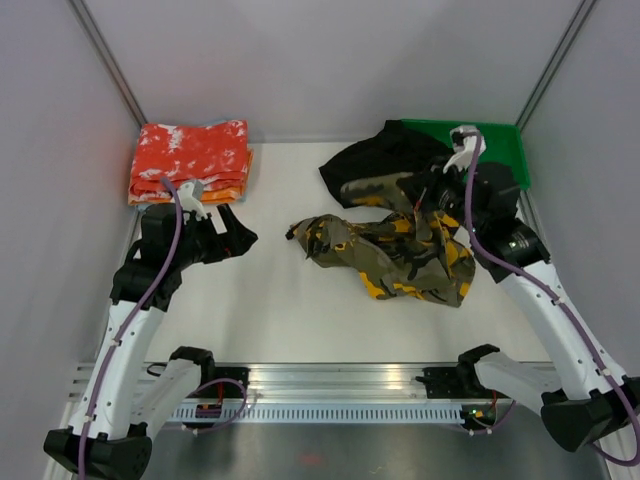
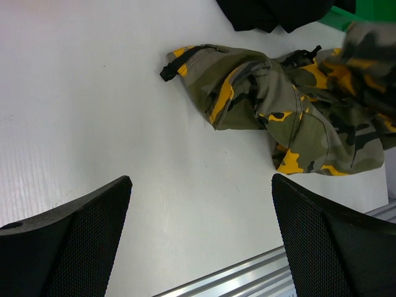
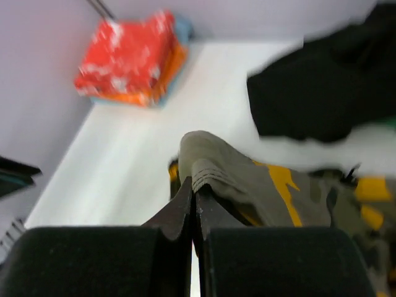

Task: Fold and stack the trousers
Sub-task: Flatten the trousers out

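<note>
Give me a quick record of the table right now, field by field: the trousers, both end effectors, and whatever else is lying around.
trousers: crumpled, unfolded heap, right of the table's middle
right end effector: shut, pinching a fold of the trousers
left end effector: open, empty, over bare table left of the trousers
black garment: bunched behind the trousers, against the green bin
red-orange cloths: folded and stacked, far left corner
task status: trousers not yet folded
</note>
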Action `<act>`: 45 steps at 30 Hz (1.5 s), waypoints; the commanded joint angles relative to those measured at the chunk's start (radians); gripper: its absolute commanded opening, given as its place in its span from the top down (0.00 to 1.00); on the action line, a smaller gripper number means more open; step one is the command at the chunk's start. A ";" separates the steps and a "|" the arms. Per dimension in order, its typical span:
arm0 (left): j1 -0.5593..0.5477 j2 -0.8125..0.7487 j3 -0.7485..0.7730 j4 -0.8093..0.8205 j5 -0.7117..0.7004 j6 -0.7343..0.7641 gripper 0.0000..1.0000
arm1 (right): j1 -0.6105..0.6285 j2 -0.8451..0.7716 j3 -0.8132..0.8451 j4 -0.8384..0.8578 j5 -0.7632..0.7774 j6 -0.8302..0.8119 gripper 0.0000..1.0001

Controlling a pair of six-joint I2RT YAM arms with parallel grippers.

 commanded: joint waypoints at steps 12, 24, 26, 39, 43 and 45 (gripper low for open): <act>-0.011 0.041 0.033 0.045 0.128 0.042 0.00 | 0.027 0.119 0.091 -0.518 0.488 -0.026 0.11; -0.048 0.109 -0.062 0.103 0.084 -0.019 0.02 | 0.125 0.354 -0.238 -0.201 0.286 0.090 0.35; -0.047 0.099 -0.059 0.095 0.066 -0.004 0.01 | 0.191 0.365 -0.295 -0.146 0.284 0.130 0.34; -0.048 0.096 -0.039 0.053 0.010 0.028 0.00 | 0.526 0.825 0.039 -0.003 0.257 0.220 0.30; -0.048 0.079 -0.018 0.023 -0.023 0.045 0.00 | 0.486 0.792 0.188 -0.120 0.348 0.150 0.23; -0.048 0.072 -0.005 0.020 -0.027 0.048 0.00 | 0.454 0.753 0.268 -0.199 0.399 0.103 0.20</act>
